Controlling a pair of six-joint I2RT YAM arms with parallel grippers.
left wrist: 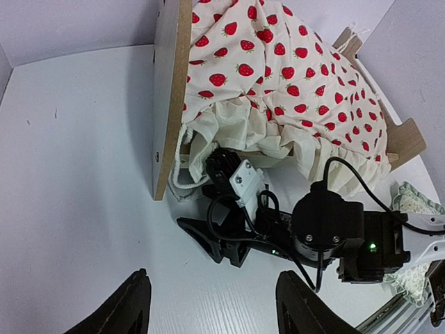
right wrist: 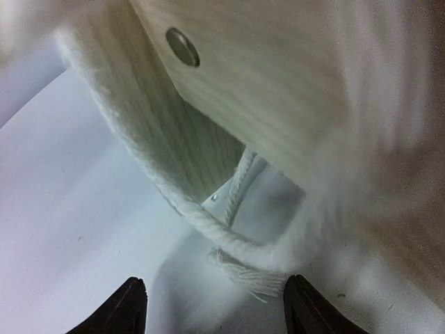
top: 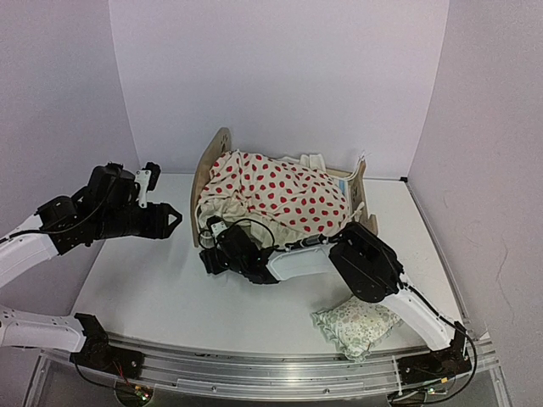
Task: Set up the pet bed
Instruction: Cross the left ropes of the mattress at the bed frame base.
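Pet bed [top: 206, 174]: upper centre of the top view, standing on the counter [top: 153, 288] close to the back wall, headboard to the left, footboard to the right.
Handling: probably light but stiff; thin wood boards likely to slide or tip on the smooth counter if pushed from one side only.
Where to grip: judged best across the edge of the headboard or footboard, low down, not by the fabric.
Cushion [top: 284, 195]: cream with red print, heaped loosely over the frame, frill spilling over the near side; soft, hiding the base and side rails.
Cord [right wrist: 208, 223]: white loop hanging at the headboard's lower corner, just ahead of the right fingertips; possible snag.
Pillow [top: 356, 326]: green floral, lower right of the top view, beside the right arm, well apart from the bed.
Right end effector [top: 212, 242]: wide, nothing between the fingers, low at the headboard's near corner.
Left end effector [top: 165, 197]: wide, holding nothing, hovering at the left of the top view, apart from the bed.
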